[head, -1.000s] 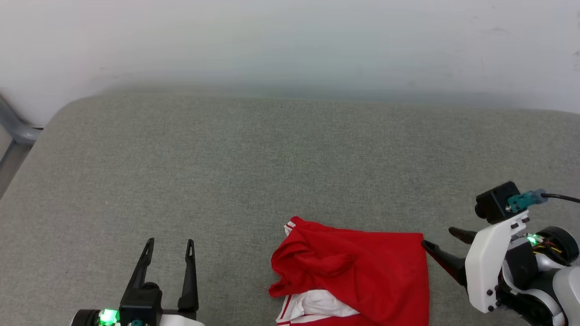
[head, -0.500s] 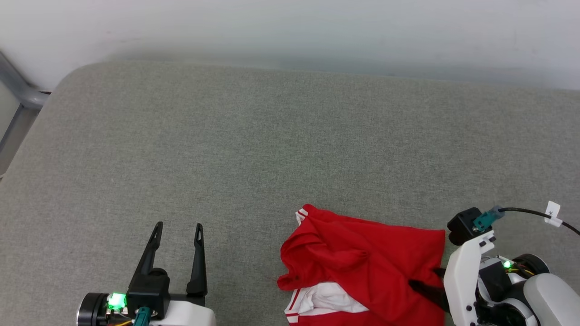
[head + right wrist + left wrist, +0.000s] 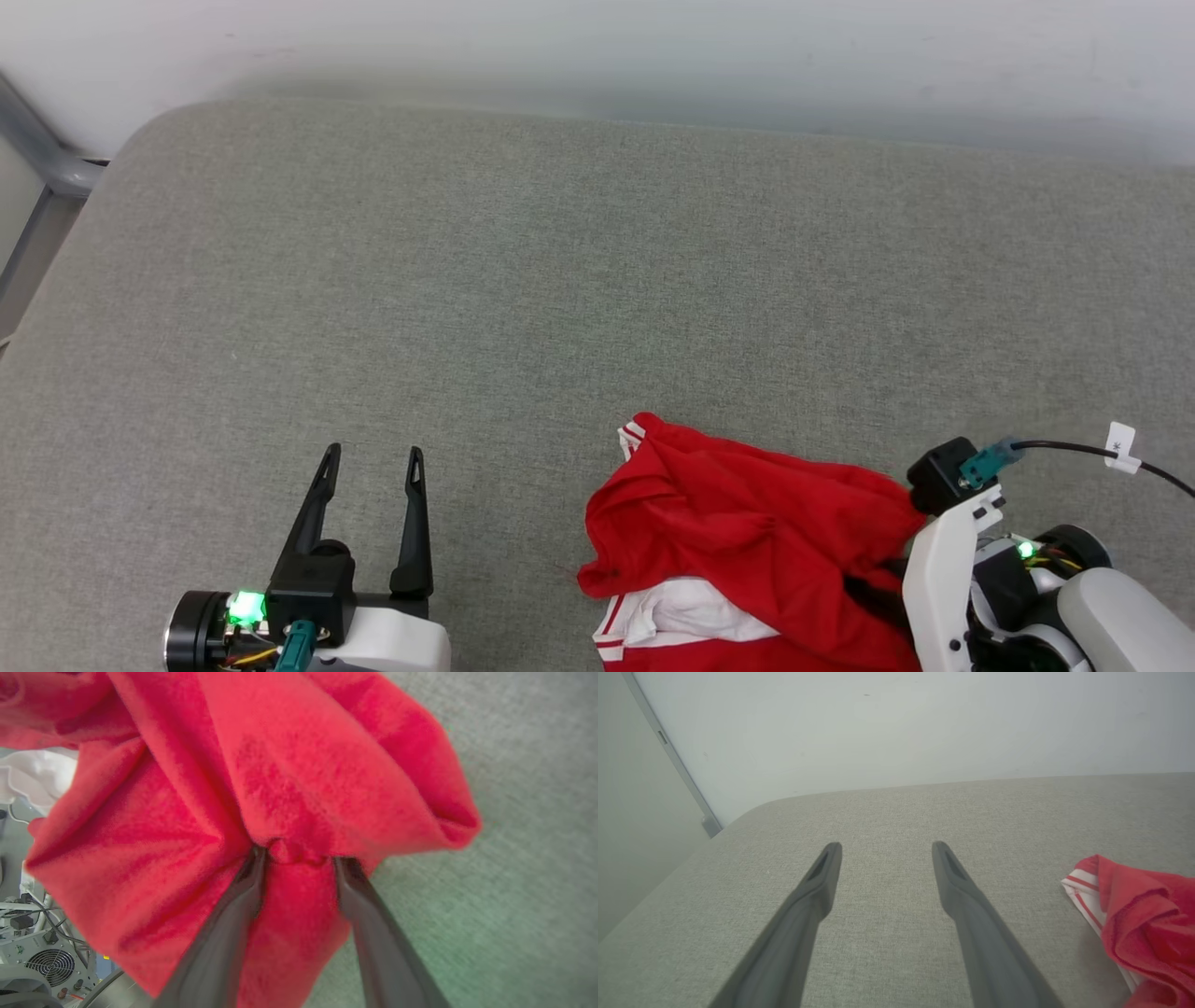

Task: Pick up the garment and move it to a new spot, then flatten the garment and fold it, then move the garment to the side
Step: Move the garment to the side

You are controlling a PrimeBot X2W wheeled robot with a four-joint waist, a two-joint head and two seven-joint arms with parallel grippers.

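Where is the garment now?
In the head view the garment lies crumpled at the lower right of the grey cushion, a fold between the fingers of the right gripper.

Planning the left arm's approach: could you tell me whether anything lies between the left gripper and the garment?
Nothing visible does: only bare grey cushion lies between the open left gripper and the garment.

Surface (image 3: pixel 560 280) viewed from above by head, skimmed low by left wrist; garment (image 3: pixel 747 523), 4 o'clock, shared; met close-up by right wrist.
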